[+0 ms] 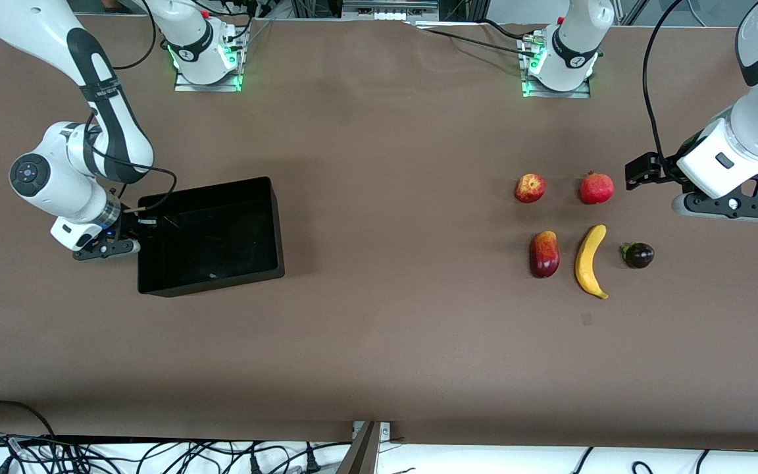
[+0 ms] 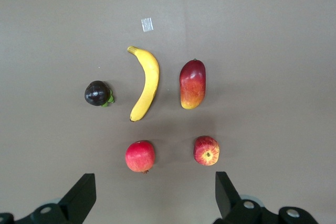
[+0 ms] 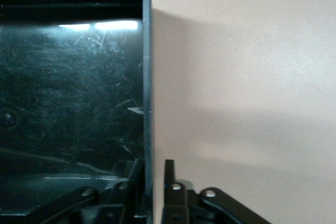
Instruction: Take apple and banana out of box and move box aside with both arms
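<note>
- The black box [image 1: 211, 236] stands in the middle left of the front view, on the brown table [image 1: 379, 342].
- The right gripper [image 3: 153, 179] has its fingers narrow, letting go of the box wall.
- The banana [image 1: 590, 261] and the apple [image 1: 530, 188] lie in the middle right, among a pomegranate [image 1: 597, 188], a mango [image 1: 545, 253] and a dark mangosteen [image 1: 639, 255].
- The left gripper [image 2: 152, 195] hangs over the table beside the pomegranate, fingers wide.
- Cables [image 1: 155, 457] lie along the lower edge.

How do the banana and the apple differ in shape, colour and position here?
The banana is long and curved; the apple is small and round. The banana is plain yellow, the apple red with yellow patches. The banana lies nearer the front camera, between a mango and a small dark fruit; the apple sits farther, beside a red pomegranate. Both rest untouched on the table.
</note>
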You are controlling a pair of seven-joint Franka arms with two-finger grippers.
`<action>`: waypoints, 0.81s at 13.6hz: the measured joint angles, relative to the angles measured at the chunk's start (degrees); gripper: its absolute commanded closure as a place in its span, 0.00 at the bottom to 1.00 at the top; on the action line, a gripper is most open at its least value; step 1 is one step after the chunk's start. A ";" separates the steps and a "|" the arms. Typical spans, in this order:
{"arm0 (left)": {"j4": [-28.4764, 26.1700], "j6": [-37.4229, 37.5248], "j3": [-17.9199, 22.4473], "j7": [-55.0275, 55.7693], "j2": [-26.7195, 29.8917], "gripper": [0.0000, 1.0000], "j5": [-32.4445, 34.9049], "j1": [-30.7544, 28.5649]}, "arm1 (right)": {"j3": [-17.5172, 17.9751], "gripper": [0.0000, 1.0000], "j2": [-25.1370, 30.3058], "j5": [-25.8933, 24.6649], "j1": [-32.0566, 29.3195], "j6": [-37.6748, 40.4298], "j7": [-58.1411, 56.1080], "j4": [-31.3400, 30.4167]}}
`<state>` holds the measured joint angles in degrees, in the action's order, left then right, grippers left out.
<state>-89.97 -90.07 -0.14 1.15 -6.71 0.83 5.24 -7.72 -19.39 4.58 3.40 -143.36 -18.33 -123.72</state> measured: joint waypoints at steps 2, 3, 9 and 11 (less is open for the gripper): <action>0.00 0.02 0.01 0.00 -0.02 0.00 0.00 0.00 | 0.02 0.00 3.21 0.00 -0.08 6.40 -0.13 2.45; 0.00 0.02 0.01 0.00 -0.02 0.00 0.00 0.00 | 0.14 0.00 5.62 0.00 -0.08 12.10 -0.13 4.74; 0.00 0.03 0.01 0.00 -0.06 0.00 0.00 -0.01 | 4.67 0.00 16.09 -0.80 -0.08 44.61 6.26 23.81; 0.00 0.03 0.01 0.00 -0.06 0.00 0.00 -0.01 | 6.14 0.00 16.39 -2.36 -0.07 47.62 7.09 27.09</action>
<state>-89.97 -90.04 -0.13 1.15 -6.78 0.83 5.23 -1.58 -3.00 2.21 3.33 -95.74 -11.23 -96.63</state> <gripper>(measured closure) 0.000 0.000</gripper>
